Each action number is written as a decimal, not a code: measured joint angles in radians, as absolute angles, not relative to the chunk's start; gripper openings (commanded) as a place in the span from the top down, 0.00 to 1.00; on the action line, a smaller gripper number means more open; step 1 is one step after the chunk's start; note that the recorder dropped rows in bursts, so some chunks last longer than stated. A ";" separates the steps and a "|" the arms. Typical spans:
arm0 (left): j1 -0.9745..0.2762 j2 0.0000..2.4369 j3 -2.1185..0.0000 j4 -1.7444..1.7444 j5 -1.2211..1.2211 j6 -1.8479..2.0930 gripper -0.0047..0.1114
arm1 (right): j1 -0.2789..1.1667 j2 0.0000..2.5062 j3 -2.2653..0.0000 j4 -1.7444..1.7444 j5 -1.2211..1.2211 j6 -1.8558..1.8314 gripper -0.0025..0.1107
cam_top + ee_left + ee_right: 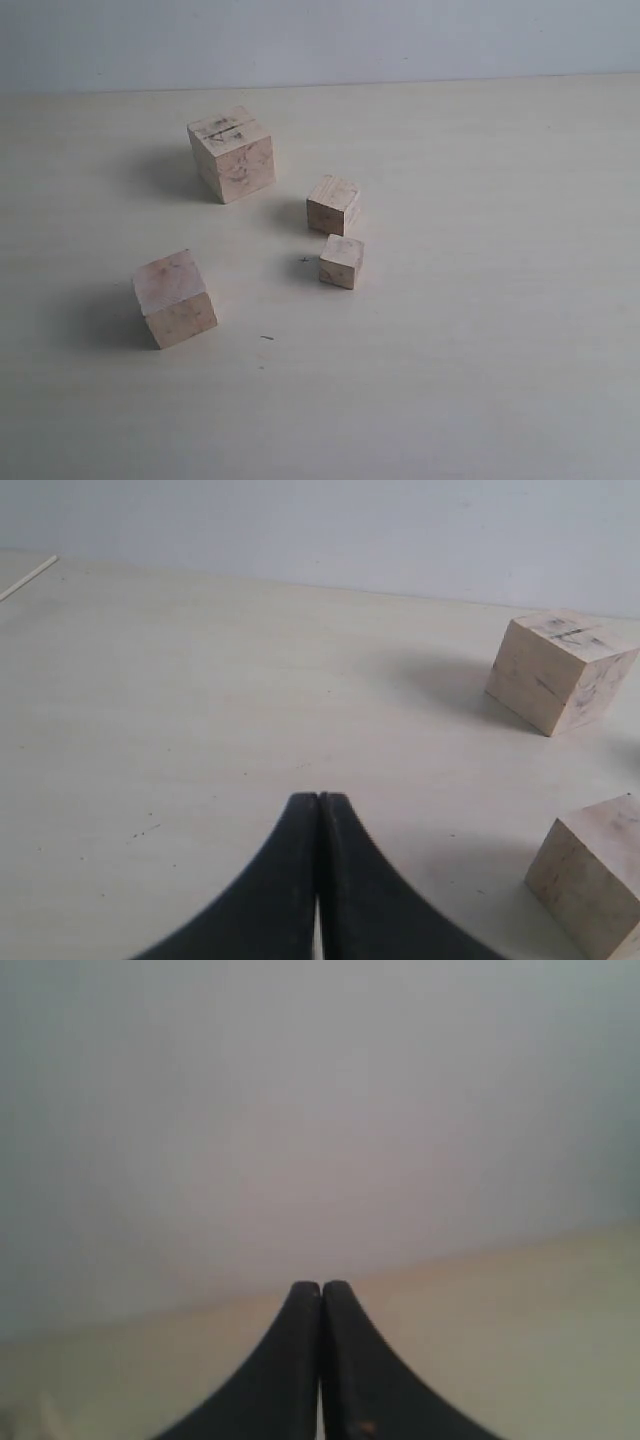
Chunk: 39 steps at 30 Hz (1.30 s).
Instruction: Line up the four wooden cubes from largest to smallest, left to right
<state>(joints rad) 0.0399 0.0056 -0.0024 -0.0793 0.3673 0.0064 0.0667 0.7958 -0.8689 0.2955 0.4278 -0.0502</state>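
Pale wood: 4 unfinished cubes of graded size, sharp-edged and faintly mottled, all sitting flat on the bench [480,350].
Largest cube [231,153]: far side, left of centre, with dark pencil scribbles on its top.
2nd cube [175,298]: near left, well apart from the largest cube.
3rd cube [333,205]: centre, right of the largest cube.
Smallest cube [341,261]: just in front of the 3rd cube; I cannot tell whether they touch.
Left claw [318,798]: black curved fingers clenched tip to tip, holding nothing. The largest cube and 2nd cube lie ahead and off to one side, well apart from it.
Right claw [321,1285]: clenched, holding nothing, facing the bench and a pale wall [320,1110].
Room: smooth cream surface, wide open to the right of the cubes and in front of them.
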 measured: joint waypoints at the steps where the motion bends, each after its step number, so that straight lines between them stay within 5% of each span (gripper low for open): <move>1: 0.040 0.006 -0.002 -0.079 0.367 0.006 0.96 | 0.087 0.856 -0.905 0.327 0.496 -0.080 0.98; 8: 0.040 0.006 -0.002 -0.079 0.367 0.000 0.96 | 0.204 1.286 -1.040 0.611 0.894 -0.199 0.98; 22: 0.040 0.006 -0.002 -0.079 0.367 0.000 0.96 | 0.210 1.635 -1.048 1.017 0.790 -0.472 0.96; 28: 0.040 0.006 -0.002 -0.079 0.367 0.006 0.96 | 0.299 1.700 -1.112 1.238 0.781 -0.800 0.71; 35: 0.040 0.006 -0.002 -0.079 0.367 0.006 0.96 | 0.514 1.778 -1.329 1.042 0.680 -0.804 0.48; 39: 0.040 0.006 -0.002 -0.079 0.367 0.000 0.96 | 0.639 1.871 -1.503 0.793 0.632 -0.739 0.22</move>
